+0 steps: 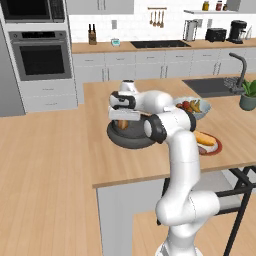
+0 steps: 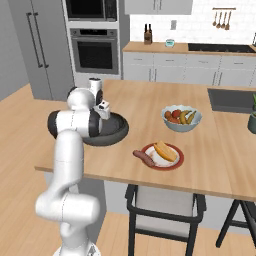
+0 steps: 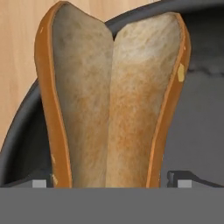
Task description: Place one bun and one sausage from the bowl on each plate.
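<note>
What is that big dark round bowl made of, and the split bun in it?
The dark grey round bowl looks like matte ceramic or stone: dull, thick-rimmed, no shine. The split tan bun looks like soft bread: pale crumbly inside, glossy orange-brown crust.

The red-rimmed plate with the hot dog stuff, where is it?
The white red-rimmed plate sits on the wooden island counter in the right base view, near the front edge, between the dark grey round bowl and the pale fruit bowl.
</note>
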Robot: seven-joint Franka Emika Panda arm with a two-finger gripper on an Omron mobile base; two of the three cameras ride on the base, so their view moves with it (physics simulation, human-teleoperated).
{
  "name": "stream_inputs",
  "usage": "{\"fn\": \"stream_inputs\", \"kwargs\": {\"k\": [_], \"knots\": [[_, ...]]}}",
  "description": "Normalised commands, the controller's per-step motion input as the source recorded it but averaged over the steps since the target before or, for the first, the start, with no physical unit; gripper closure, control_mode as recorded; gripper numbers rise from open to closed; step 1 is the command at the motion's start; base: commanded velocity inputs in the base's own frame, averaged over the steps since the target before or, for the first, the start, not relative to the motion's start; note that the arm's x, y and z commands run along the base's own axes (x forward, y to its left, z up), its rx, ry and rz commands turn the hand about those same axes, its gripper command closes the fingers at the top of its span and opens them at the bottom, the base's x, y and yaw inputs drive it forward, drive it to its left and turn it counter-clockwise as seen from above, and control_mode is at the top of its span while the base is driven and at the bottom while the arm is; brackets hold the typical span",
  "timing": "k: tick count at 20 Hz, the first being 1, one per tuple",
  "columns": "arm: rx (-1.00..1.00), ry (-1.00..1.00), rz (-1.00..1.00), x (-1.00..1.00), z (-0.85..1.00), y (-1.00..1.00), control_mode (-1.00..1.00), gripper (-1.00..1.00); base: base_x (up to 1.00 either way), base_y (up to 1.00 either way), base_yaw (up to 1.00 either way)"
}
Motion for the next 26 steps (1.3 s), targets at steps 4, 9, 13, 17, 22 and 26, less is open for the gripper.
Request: {"fn": "stream_inputs", "kwargs": {"k": [4,9,13,17,22,26], "knots": [[0.02,0.09,0.00,0.00,-0.30,0.00,-1.00,1.00,0.00,0.00,0.00],[0.04,0.03,0.00,-0.06,-0.17,-0.16,-1.00,1.00,0.00,0.00,0.00],[0.05,-0.19,0.00,-0.64,0.20,-0.79,-1.00,1.00,0.00,0.00,0.00],[0.06,-0.37,0.00,-1.00,0.53,-1.00,-1.00,1.00,0.00,0.00,0.00],[0.03,-0.41,0.00,-1.00,0.71,-0.91,-1.00,1.00,0.00,0.00,0.00],[0.00,-0.29,0.00,-1.00,0.57,-0.54,-1.00,1.00,0.00,0.00,0.00]]}}
